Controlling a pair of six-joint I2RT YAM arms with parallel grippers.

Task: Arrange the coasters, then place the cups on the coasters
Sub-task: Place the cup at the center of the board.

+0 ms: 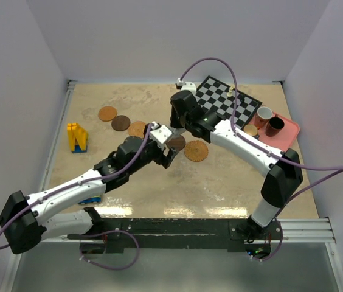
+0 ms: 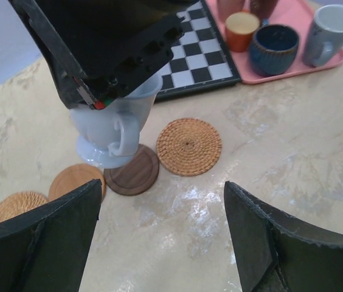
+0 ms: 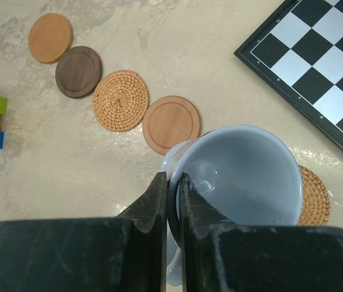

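Pale walls [image 1: 159,36] close the back and both sides of a beige marbled worktop [image 1: 159,188]. Open room runs along its near half, in front of the arm bases. The left arm [image 1: 68,194] and right arm [image 1: 250,149] both reach to the middle. A chessboard [image 1: 227,103] lies skewed at the back right, just beside a pink tray [image 1: 290,137] at the right edge. The tray holds an orange cup [image 2: 241,30], a dark blue cup [image 2: 275,48] and a grey cup [image 2: 331,33], all upright. A yellow block [image 1: 77,137] stands near the left edge.

Six coasters lie flat in a slanting line from back left to the middle. The plain coaster [image 3: 50,38], dark coaster [image 3: 78,72], woven coaster [image 3: 120,100] and ringed coaster [image 3: 171,125] sit edge to edge. Then come the second dark coaster [image 2: 132,173] and the last woven coaster [image 2: 189,146].

The pale cup [image 2: 114,131] is upright, mouth up, long axis vertical, its handle turned toward the left tool [image 2: 162,201]. Its foot overlaps the second dark coaster's edge, off centre toward the ringed coaster. Whether it rests there or hangs just above, I cannot tell.

The right tool [image 3: 171,194] comes from above, clenched on the pale cup's rim, one finger inside and one outside. The left tool is released, jaws wide, high over bare worktop just in front of the cup, touching nothing.
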